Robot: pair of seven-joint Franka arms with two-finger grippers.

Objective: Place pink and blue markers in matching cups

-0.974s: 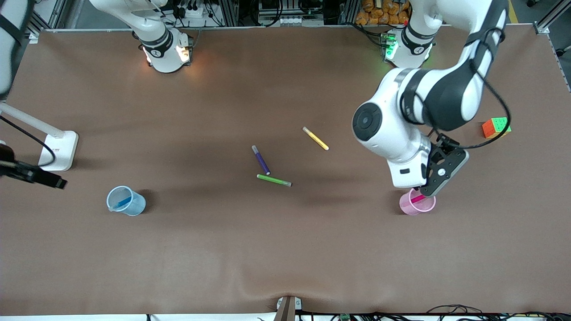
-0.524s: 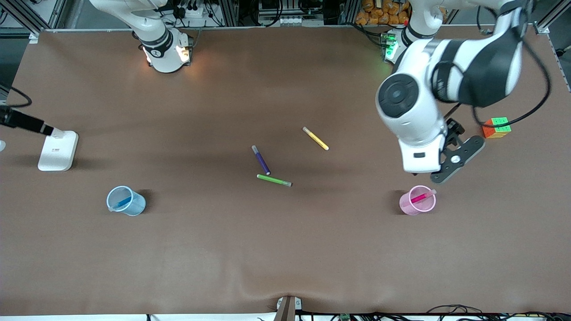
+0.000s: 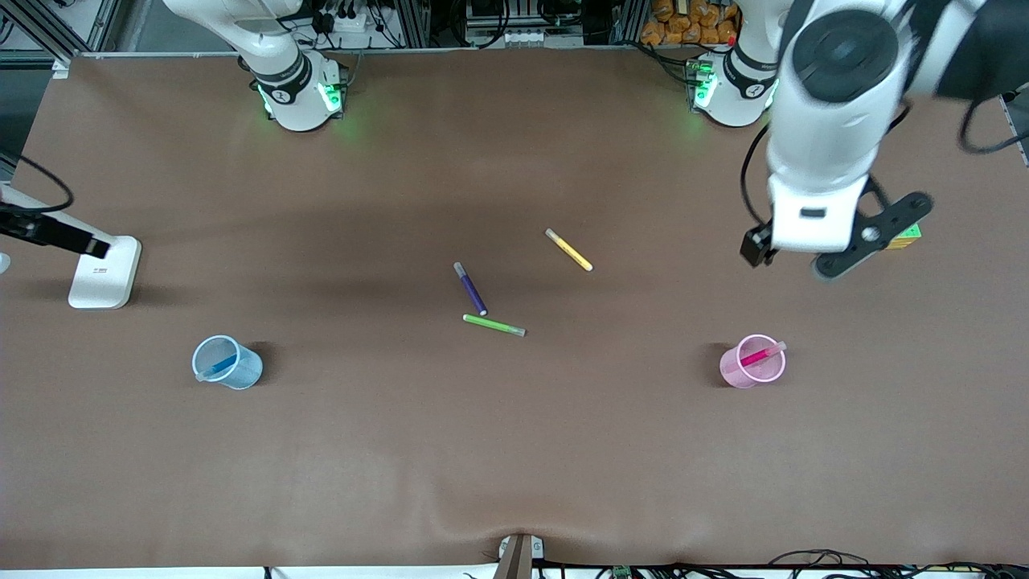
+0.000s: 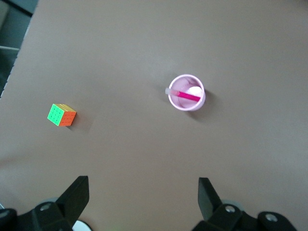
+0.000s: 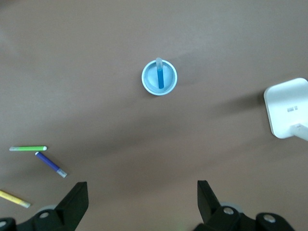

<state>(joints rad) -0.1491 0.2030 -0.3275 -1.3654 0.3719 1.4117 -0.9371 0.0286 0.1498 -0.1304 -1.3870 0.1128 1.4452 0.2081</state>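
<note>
The pink marker (image 3: pixel 759 354) leans inside the pale pink cup (image 3: pixel 751 363) toward the left arm's end of the table, its pale end over the rim. In the pale blue cup (image 3: pixel 227 363), toward the right arm's end, leans the blue marker (image 3: pixel 219 366). My left gripper (image 4: pixel 143 185) hangs open and empty high above the table, off the pink cup (image 4: pixel 186 93) toward its own base. My right gripper (image 5: pixel 143 185) is also open and empty, high up with the blue cup (image 5: pixel 159 78) well below it.
Purple (image 3: pixel 470 288), green (image 3: pixel 494 325) and yellow (image 3: pixel 568 249) markers lie loose mid-table. A colour cube (image 4: pixel 62 115) sits near the left arm's end. A white stand base (image 3: pixel 104 272) rests near the right arm's end.
The left arm has risen and drawn back from over the pink cup toward its base; the pink marker stays in the cup. The right arm's dark end shifted at the view's edge.
</note>
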